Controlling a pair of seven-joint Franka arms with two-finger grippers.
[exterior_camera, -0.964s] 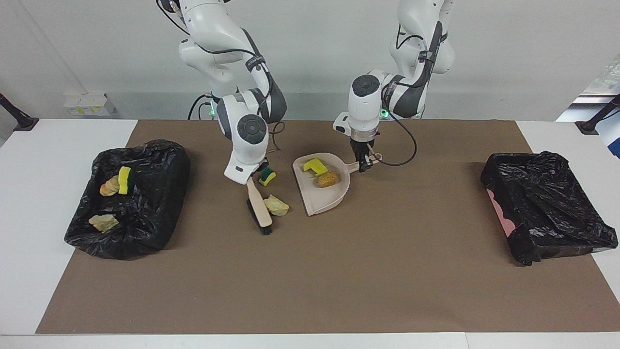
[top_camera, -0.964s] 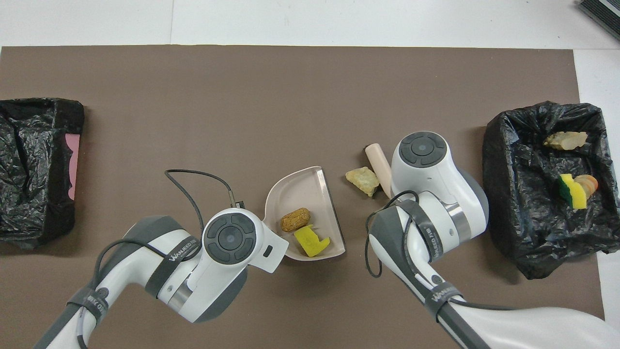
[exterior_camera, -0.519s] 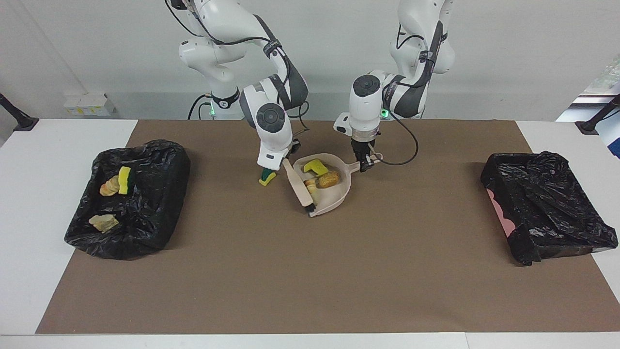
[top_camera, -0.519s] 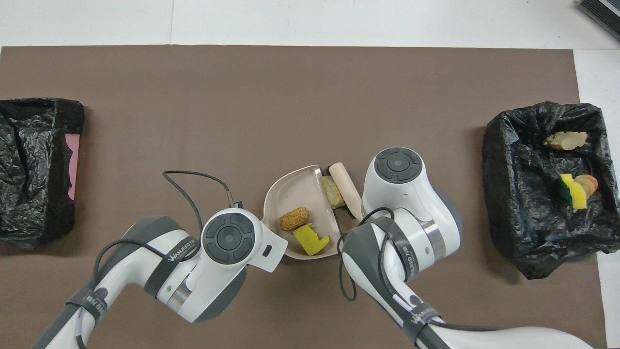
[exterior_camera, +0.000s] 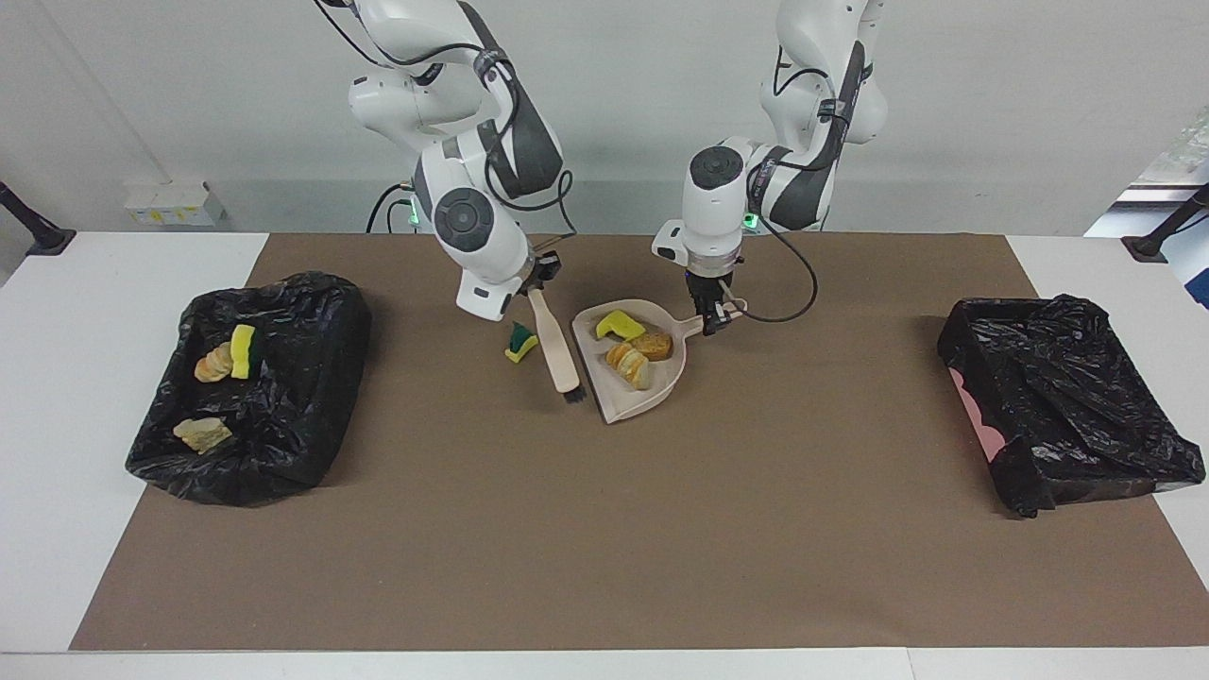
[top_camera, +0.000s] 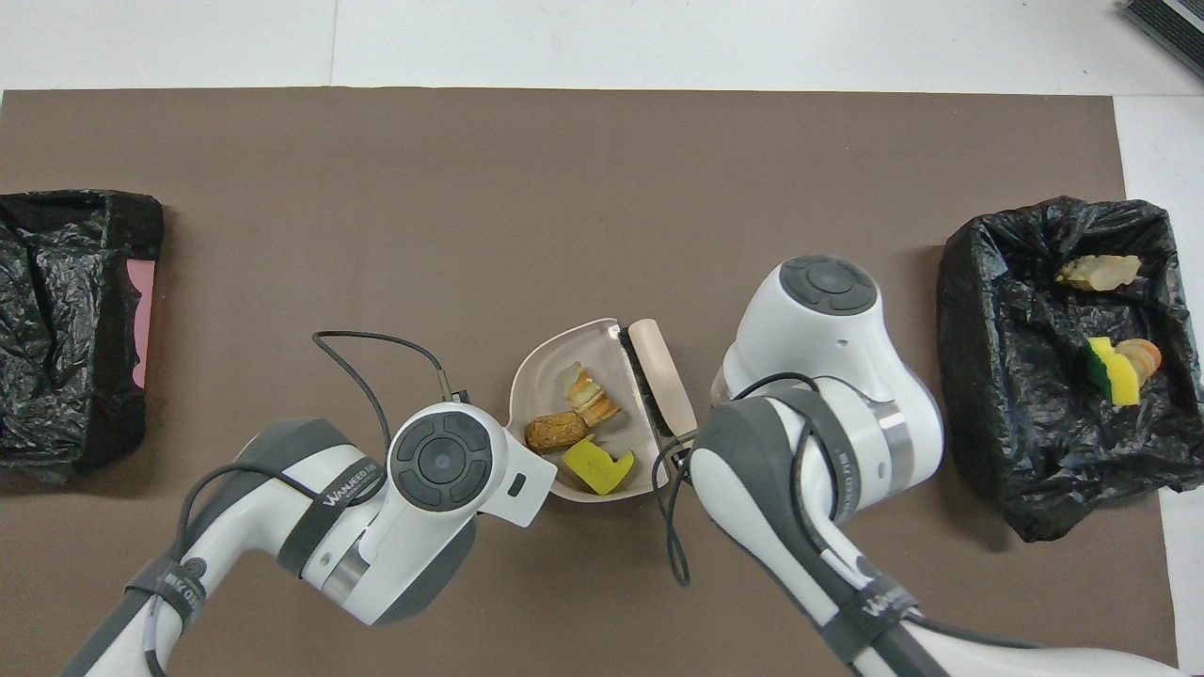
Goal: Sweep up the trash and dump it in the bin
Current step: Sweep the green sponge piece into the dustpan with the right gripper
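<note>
Sweeping done: my right gripper (exterior_camera: 540, 276), clamping the brush (exterior_camera: 554, 350), pushed a bread chunk (exterior_camera: 630, 365) into the dustpan (exterior_camera: 652, 399); left gripper (exterior_camera: 710, 316) grips its handle; one sponge scrap (exterior_camera: 519, 341) remains at brush's nine o'clock.

Three scraps (exterior_camera: 635, 347) in beige dustpan (exterior_camera: 652, 397), one sponge piece (exterior_camera: 519, 343) on mat, three in bin (exterior_camera: 312, 312)

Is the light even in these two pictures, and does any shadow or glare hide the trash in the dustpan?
Facing view: soft, even light; the dustpan and brush cast only faint shadows, and the scraps show clearly. Overhead view: also even, with mild shine on the black bin bag; the right arm covers part of the mat, not the dustpan.
</note>
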